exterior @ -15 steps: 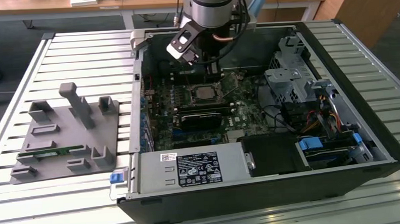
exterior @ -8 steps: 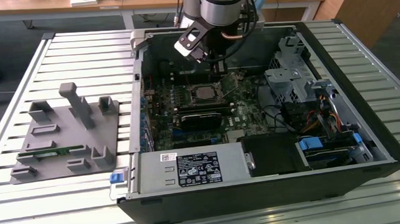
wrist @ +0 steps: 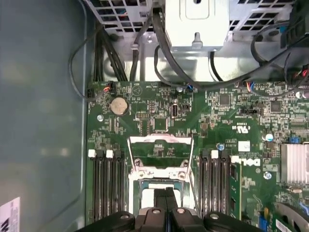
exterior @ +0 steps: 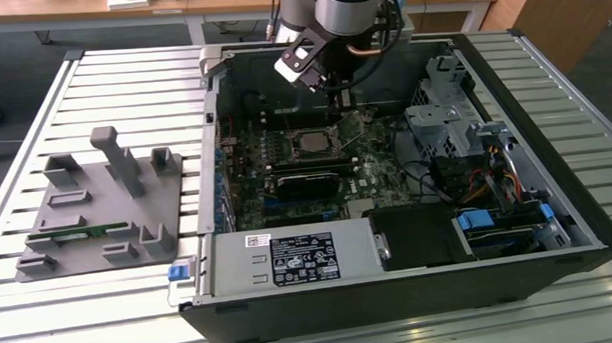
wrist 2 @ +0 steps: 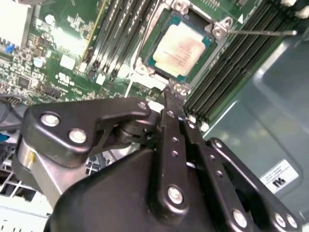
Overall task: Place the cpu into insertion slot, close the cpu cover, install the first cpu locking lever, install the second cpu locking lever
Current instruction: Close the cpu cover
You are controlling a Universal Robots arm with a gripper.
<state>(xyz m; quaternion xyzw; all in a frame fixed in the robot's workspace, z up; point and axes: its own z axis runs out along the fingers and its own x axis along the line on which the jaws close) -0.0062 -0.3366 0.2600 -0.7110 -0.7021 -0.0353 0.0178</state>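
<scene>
Cpu (wrist 2: 181, 48): we find it seated flat in the slot (wrist 2: 215, 30), tan face up. Cover (wrist: 161, 141): we see it swung open, lying back from the slot. Claw (wrist: 165, 195): fingers pressed together, gripping nothing we can make out, tips close by the slot's rim, inside the case (exterior: 550, 91).

Bright room light, shaded case (exterior: 395, 311) interior
Glare whitens the cpu (wrist 2: 181, 48) face and the green board (wrist 2: 72, 43) beside it; beyond it, the case wall looks dull grey-blue.
</scene>
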